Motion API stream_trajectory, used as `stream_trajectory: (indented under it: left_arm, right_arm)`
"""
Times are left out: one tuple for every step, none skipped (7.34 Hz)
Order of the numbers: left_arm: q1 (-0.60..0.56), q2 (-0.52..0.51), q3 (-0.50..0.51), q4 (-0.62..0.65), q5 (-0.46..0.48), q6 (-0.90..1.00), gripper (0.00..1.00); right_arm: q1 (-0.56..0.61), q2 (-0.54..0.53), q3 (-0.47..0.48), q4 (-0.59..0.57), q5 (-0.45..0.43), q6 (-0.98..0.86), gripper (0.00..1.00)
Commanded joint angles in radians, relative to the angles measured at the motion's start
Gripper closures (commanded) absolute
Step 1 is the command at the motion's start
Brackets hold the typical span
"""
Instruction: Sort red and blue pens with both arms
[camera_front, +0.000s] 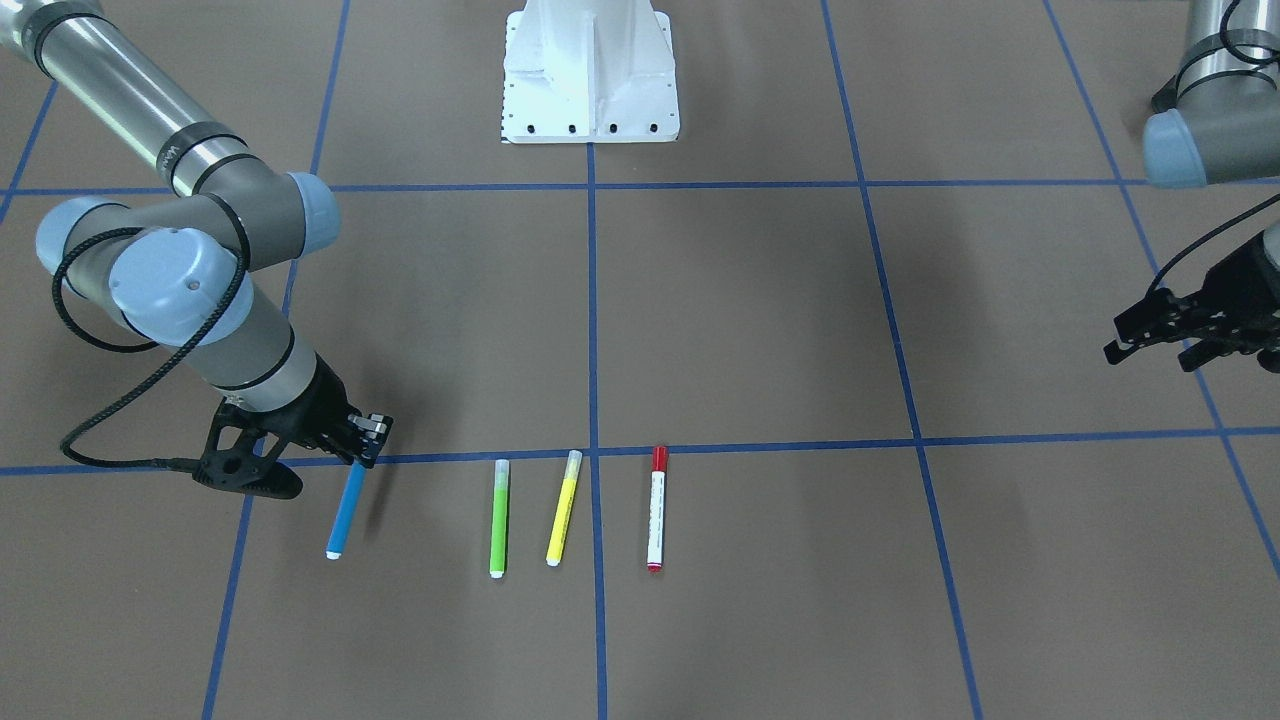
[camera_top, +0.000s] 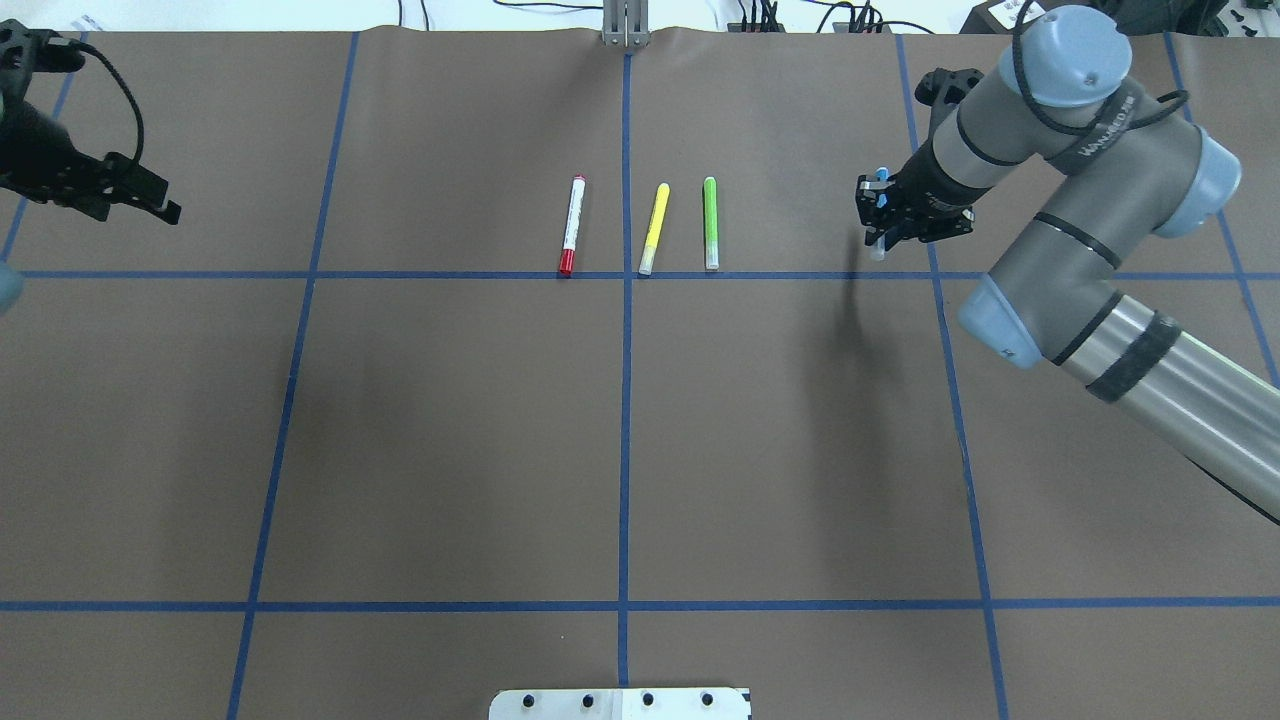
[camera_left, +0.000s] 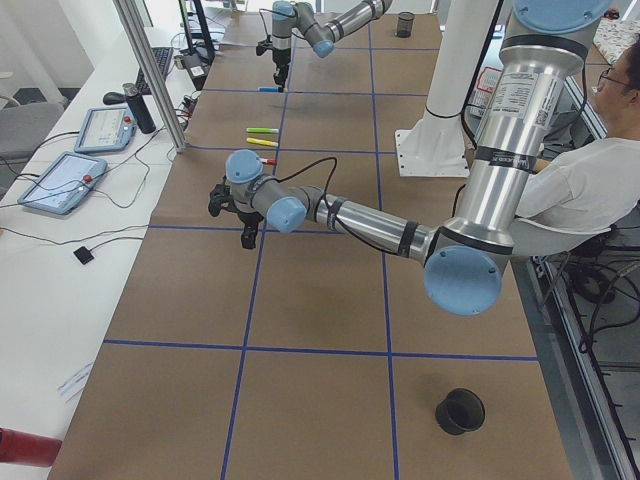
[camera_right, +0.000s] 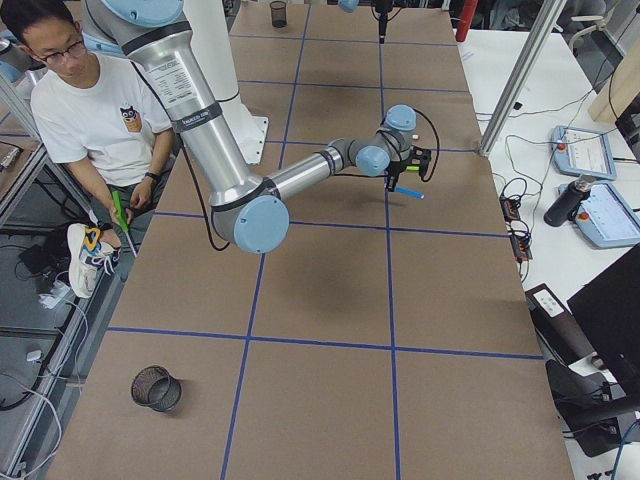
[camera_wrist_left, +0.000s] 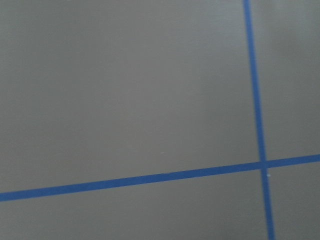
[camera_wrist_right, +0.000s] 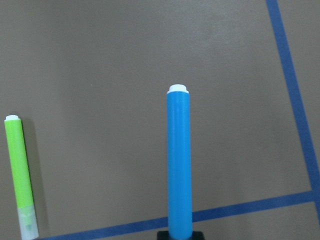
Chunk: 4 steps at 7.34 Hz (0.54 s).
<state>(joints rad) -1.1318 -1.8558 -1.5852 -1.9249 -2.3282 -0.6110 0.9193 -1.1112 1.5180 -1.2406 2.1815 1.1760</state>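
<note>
My right gripper (camera_front: 365, 438) (camera_top: 886, 213) is shut on the blue pen (camera_front: 346, 510) (camera_wrist_right: 179, 160) near its capped end. The pen slants down from the fingers over the table, right of the marker row in the overhead view, white tip pointing away from the robot. The red pen (camera_front: 656, 508) (camera_top: 571, 225), white barrel with red cap, lies flat next to the centre tape line at the left end of that row. My left gripper (camera_front: 1150, 338) (camera_top: 150, 200) hovers open and empty far out on the robot's left, well away from all pens.
A yellow marker (camera_top: 654, 228) and a green marker (camera_top: 710, 222) (camera_wrist_right: 20, 170) lie between the red pen and the blue one. The white pedestal base (camera_front: 590, 75) stands at the robot's edge. A black mesh cup (camera_right: 157, 388) sits at a table end. A person (camera_right: 90, 110) sits beside the table.
</note>
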Motion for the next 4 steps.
stream_trajectory:
  left_arm:
    - [0.113,-0.128,0.057,0.003,0.082,-0.108,0.06]
    - [0.139,-0.176,0.088,0.003,0.092,-0.154,0.06]
    - [0.17,-0.228,0.121,0.003,0.092,-0.176,0.06]
    - [0.225,-0.302,0.178,0.001,0.098,-0.24,0.08]
  right_arm:
    - [0.059,-0.116,0.095,0.0,0.076,-0.036,1.0]
    - [0.087,-0.146,0.112,0.0,0.121,-0.044,1.0]
    - [0.116,-0.18,0.129,0.0,0.165,-0.045,1.0]
    - [0.14,-0.217,0.149,0.0,0.205,-0.044,1.0]
